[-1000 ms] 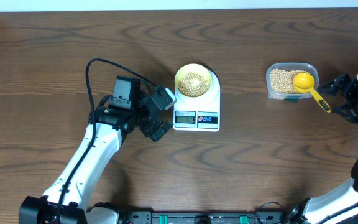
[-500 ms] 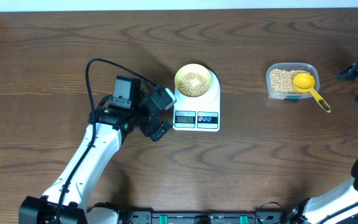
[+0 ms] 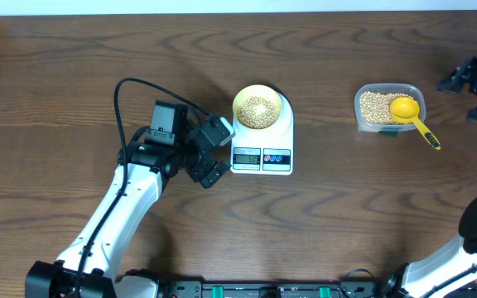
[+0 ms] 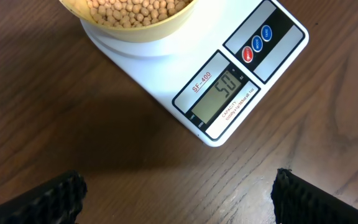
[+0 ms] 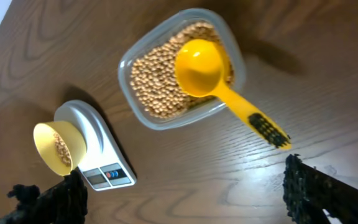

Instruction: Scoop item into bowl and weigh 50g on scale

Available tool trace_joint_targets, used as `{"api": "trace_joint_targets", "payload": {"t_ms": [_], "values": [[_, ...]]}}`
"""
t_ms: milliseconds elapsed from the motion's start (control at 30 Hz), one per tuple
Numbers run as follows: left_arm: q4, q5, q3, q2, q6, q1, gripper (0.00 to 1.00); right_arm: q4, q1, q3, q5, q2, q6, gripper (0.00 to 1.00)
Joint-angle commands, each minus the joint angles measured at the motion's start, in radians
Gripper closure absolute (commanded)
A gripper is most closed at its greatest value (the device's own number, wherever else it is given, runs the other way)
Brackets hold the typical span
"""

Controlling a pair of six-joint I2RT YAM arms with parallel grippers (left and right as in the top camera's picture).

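Reads "50" on the scale (image 4: 166, 74), "SF-400" printed red beside the digits; finer print below too small to read. Left hand (image 4: 182, 199) and right hand (image 5: 188, 196) spread wide, holding nothing.

A clear rectangular plastic container (image 3: 387, 85) sits toward the far right of a dark wood-grain tabletop (image 3: 346, 223). A yellow scoop (image 3: 415, 122) rests with its bowl inside, the handle jutting over the rim toward the near right.
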Motion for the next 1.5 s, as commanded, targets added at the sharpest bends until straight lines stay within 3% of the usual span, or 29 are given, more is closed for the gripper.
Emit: {"api": "trace_joint_targets", "payload": {"t_ms": [0,467,767,1033,1467], "values": [[0.000,0.013,0.001,-0.013,0.014,0.005,0.02,0.002,0.030,0.055,0.029,-0.078,-0.005,0.01],[0.000,0.013,0.001,-0.013,0.014,0.005,0.03,0.047,0.142,0.108,0.028,-0.257,-0.027,0.01],[0.000,0.013,0.001,-0.013,0.014,0.005,0.02,0.042,0.164,0.108,0.027,-0.407,0.104,0.01],[0.000,0.013,0.001,-0.013,0.014,0.005,0.02,-0.006,0.167,0.108,0.043,-0.461,0.064,0.01],[0.000,0.013,0.001,-0.013,0.014,0.005,0.02,0.043,0.229,0.075,0.337,-0.589,-0.040,0.01]]}}
